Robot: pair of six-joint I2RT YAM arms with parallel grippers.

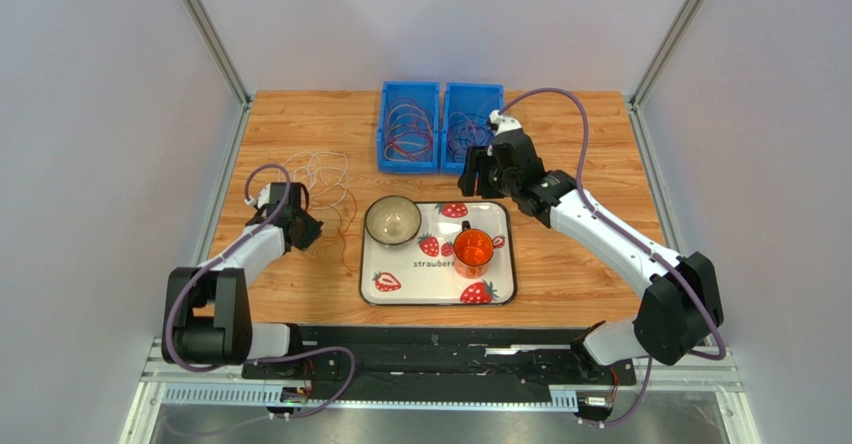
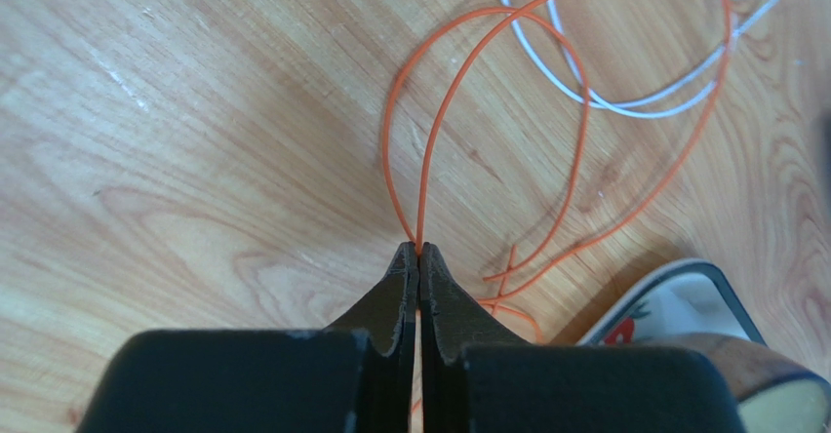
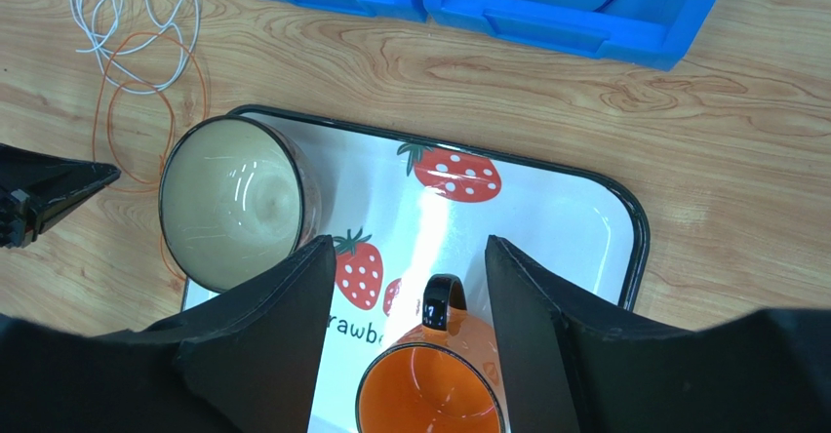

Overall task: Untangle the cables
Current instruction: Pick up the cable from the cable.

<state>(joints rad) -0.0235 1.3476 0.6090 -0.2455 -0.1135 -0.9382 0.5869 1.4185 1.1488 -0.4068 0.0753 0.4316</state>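
A thin orange cable (image 2: 421, 199) lies in loose loops on the wooden table, crossing a white cable (image 2: 624, 113). My left gripper (image 2: 418, 250) is shut on the orange cable, which runs out from between its tips. In the top view this gripper (image 1: 312, 232) sits just below the loose white and orange loops (image 1: 322, 176), left of the tray. My right gripper (image 3: 410, 248) is open and empty, hovering over the tray above the mug's handle. In the top view it (image 1: 478, 176) is in front of the right bin. Red cables (image 1: 408, 129) and dark cables (image 1: 468, 129) lie coiled in the two bins.
Two blue bins (image 1: 410, 167) (image 1: 472, 89) stand side by side at the back middle. A strawberry-print tray (image 1: 500, 284) holds a beige bowl (image 1: 392, 220) and an orange mug (image 1: 473, 248). The tray's corner (image 2: 683, 287) is close to the right of my left gripper.
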